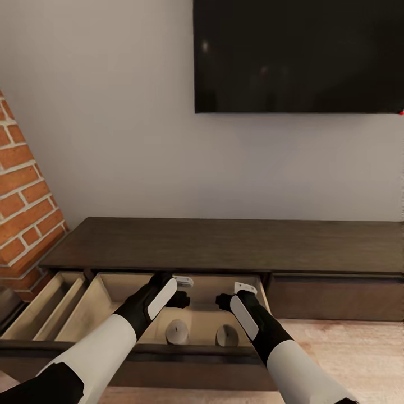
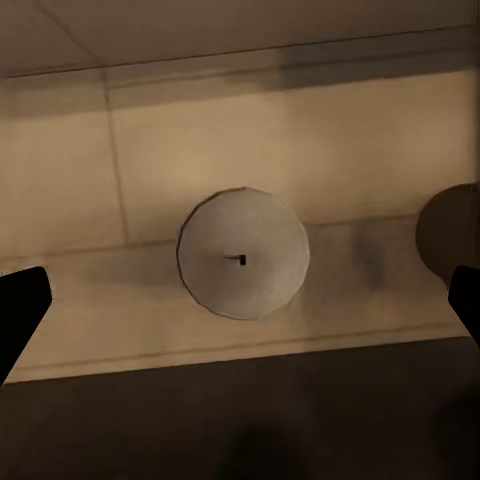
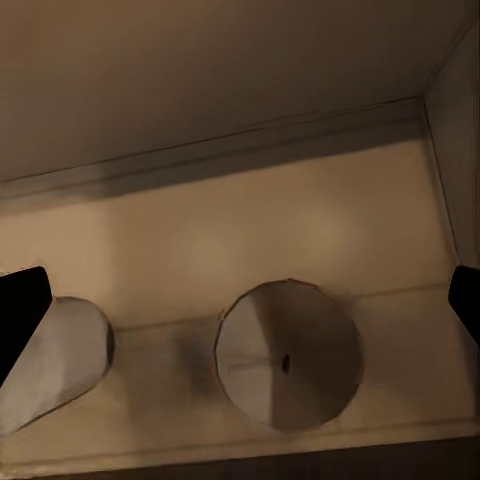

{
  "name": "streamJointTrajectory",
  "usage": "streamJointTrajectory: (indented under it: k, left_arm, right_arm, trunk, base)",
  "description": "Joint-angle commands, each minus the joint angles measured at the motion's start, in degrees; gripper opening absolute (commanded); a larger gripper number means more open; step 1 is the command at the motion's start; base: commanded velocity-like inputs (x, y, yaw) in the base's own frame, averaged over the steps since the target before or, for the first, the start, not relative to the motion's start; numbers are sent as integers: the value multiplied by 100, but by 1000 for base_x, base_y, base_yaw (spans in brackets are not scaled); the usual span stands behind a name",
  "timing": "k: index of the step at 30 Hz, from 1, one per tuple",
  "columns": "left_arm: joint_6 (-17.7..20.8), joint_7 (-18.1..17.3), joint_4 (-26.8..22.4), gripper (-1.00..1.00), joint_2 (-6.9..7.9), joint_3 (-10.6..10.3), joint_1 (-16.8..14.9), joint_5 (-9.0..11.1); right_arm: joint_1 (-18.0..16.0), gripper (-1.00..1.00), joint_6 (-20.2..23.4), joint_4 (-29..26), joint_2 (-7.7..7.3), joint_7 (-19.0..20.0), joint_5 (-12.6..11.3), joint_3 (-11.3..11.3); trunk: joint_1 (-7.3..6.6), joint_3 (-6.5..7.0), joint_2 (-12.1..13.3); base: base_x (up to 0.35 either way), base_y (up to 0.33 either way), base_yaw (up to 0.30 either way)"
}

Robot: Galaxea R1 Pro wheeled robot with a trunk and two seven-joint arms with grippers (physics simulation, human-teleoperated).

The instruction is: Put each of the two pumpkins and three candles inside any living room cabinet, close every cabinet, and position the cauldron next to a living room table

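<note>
From the head camera, both arms are reaching down into the wide pulled-out drawer of the long dark cabinet, which is standing against the wall under a black screen. Two pale candles are sitting upright on the drawer floor near its front edge: the left candle just below and ahead of the left hand, the right candle just below the right hand. Each hand is nearer its own candle, and both are hanging above them, well apart from the wax. A narrower drawer to the left of the wide one is also standing open. From here, I cannot tell how wide the fingers are spread.

The left wrist camera is looking straight down the left candle, its round top and wick dot centred between the two dark fingertips at the frame's edges; the jaws are standing wide apart and gripping nothing. The candle's long axis is running vertically, in line with the hand's approach. A sliver of the second candle is showing beside it.

The right wrist camera is showing the right candle between its own widely parted fingertips, empty too, with the other candle alongside and the drawer's back corner beyond. With two candles stowed, the third candle and the closing of the drawers appear to be outstanding.
</note>
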Motion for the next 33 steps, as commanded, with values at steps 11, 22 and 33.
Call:
streamJointTrajectory:
  k: [11,22,33]
  left_arm:
    - [8,62,-8,100,3,-20,-4,61]
    - [8,71,-17,100,3,-19,-1,61]
    - [8,71,-19,100,3,-19,3,56]
  right_arm:
    - [-4,100,7,-8,-4,-54,-58,27]
    - [-4,100,7,-8,-4,-49,-55,27]
    - [-4,100,7,-8,-4,-49,-54,27]
  trunk:
    - [-32,239,13]
    - [-60,483,27]
    - [-89,726,42]
  base:
    - [-99,0,0]
    - [-4,0,0]
    - [0,0,0]
